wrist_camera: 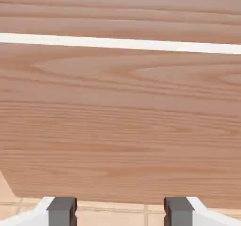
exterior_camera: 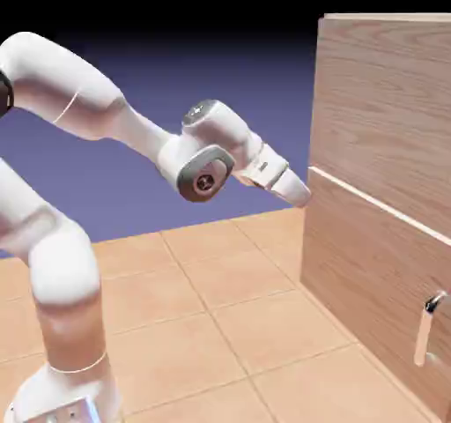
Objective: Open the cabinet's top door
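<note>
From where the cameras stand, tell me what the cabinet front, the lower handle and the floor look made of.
The cabinet looks like light-brown wood or wood veneer with a matte finish: long grain lines run across both panels. The lower handle looks like pale brushed metal, a slim bar with a soft sheen. The floor looks like matte tan tile, with thin grout lines marking squares.

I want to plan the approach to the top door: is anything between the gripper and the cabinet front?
Nothing visible. The open gripper faces the cabinet with only bare wood grain and the pale seam ahead. The top door is above that seam; its handle is not in view.
</note>
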